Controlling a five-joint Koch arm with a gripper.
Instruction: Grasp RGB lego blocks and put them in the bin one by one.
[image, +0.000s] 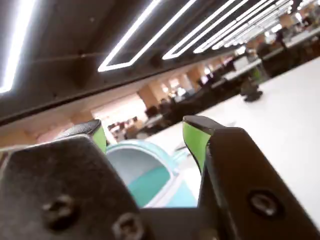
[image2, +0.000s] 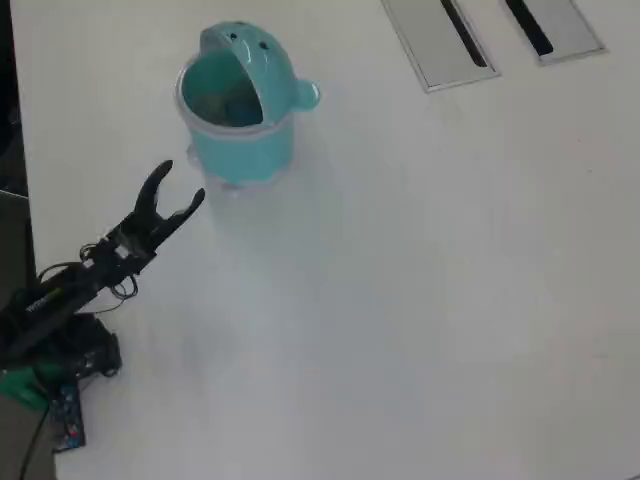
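The bin (image2: 243, 148), a round light-teal pot, stands at the upper left of the white table in the overhead view. Its domed lid (image2: 248, 47) is flipped back and the mouth is open. My gripper (image2: 180, 183) hovers just below and left of the bin, open, with nothing between its black fingers. In the wrist view the green-lined fingertips frame the bin (image: 150, 172), and the gripper (image: 145, 131) points at its open mouth. The lego blocks are out of view in both views.
Two grey slotted panels (image2: 440, 40) (image2: 555, 25) lie flush in the table at the top right. The arm's base and cables (image2: 55, 340) sit at the table's left edge (image2: 22, 200).
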